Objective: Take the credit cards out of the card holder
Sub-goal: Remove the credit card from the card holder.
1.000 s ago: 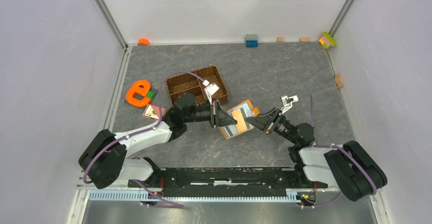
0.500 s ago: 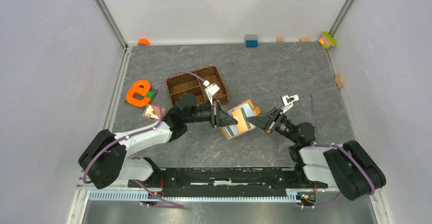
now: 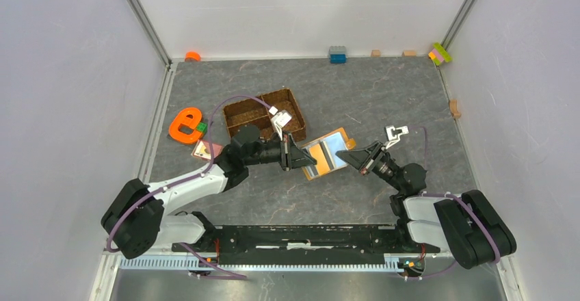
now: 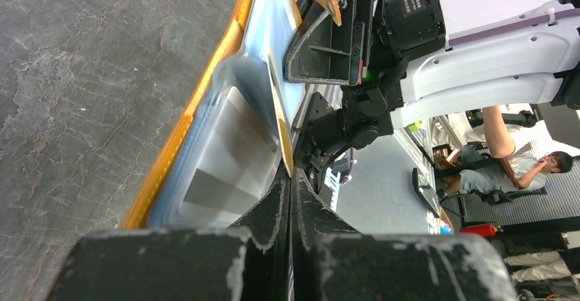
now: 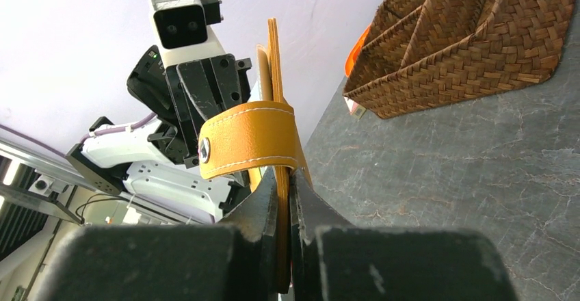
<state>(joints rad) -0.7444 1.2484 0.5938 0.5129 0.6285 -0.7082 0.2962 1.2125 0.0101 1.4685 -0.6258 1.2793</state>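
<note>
Two arms reach in over the grey table (image 3: 383,89) and meet near its middle, one on each side of the card holder (image 3: 327,153).

The brown woven tray (image 3: 258,97) sits just beyond the left arm's wrist, to the left of the holder.

The card holder lies open between the arms, its pale blue-grey lining facing up; whether it rests on the table I cannot tell.

The left gripper (image 3: 299,159) has its fingers pressed fully together on a thin tan-edged layer at the holder's left side. The right gripper (image 3: 344,156) is pinched tight on the holder's right edge, with only the orange leather between its fingers.

An orange e-shaped toy (image 3: 185,126) lies well to the left, and a green brick (image 3: 202,128) touches its right side.

Inside the holder the credit cards (image 4: 222,167) show as pale grey faces tucked into the slots of the lining.

At the far wall stands a blue-and-grey brick (image 3: 337,55), and a small stack of coloured bricks (image 3: 440,54) sits in the far right corner.

The holder's snap tab (image 5: 249,140) curls over just above the right fingers.
</note>
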